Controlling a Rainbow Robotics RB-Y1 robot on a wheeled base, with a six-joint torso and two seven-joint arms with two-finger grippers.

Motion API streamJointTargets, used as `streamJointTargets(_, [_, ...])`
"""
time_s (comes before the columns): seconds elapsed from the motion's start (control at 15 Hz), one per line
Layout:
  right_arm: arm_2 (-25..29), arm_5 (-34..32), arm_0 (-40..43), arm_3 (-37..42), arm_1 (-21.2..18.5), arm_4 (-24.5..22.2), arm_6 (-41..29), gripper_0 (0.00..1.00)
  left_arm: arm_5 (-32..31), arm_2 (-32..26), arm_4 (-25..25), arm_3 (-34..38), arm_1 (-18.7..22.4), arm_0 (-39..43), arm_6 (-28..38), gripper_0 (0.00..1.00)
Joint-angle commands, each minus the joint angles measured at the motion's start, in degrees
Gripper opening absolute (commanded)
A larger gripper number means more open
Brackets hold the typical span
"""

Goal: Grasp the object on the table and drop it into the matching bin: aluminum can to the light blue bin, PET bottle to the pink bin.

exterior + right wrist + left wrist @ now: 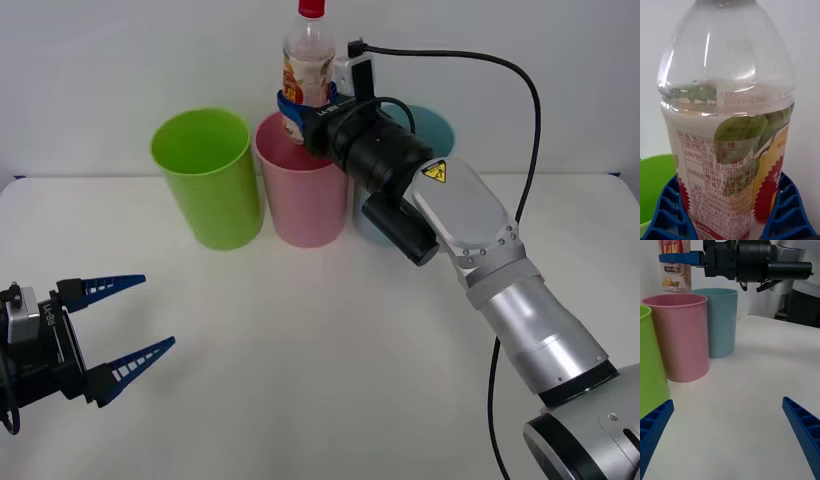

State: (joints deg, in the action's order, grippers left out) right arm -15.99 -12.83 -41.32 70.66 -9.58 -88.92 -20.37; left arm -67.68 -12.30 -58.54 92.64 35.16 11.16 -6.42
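The PET bottle [308, 65], clear with a red cap and orange-red label, hangs upright above the pink bin [300, 190], its base about level with the rim. My right gripper [305, 105] is starting to open around the bottle's lower body; its blue fingers [666, 213] are at both sides of the label [726, 180]. In the left wrist view the bottle [675, 266] is above the pink bin [681, 337], with the light blue bin [720, 320] beside it. The light blue bin [430, 130] stands behind my right arm. My left gripper [125, 330] is open well above the table's near left.
A lime green bin [205, 175] stands left of the pink one, the two close together. The white table [300, 370] stretches open between the bins and my left gripper. A black cable [500, 70] loops above my right wrist.
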Motion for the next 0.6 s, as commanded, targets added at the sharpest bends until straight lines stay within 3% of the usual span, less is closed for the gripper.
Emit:
streamJointTargets(0.07, [0.00, 0.26, 0.01, 0.00, 0.00, -0.20, 0.51, 0.83, 0.00, 0.00, 0.00, 0.00, 0.00, 0.00, 0.00, 1.00])
streamJointTargets(0.2, [0.00, 0.35, 0.01, 0.09, 0.00, -0.29, 0.68, 0.96, 0.00, 0.00, 0.00, 0.00, 0.00, 0.00, 0.00, 1.00])
streamJointTargets(0.6, [0.00, 0.35, 0.01, 0.00, 0.00, -0.29, 1.03, 0.99, 0.00, 0.00, 0.00, 0.00, 0.00, 0.00, 0.00, 1.00])
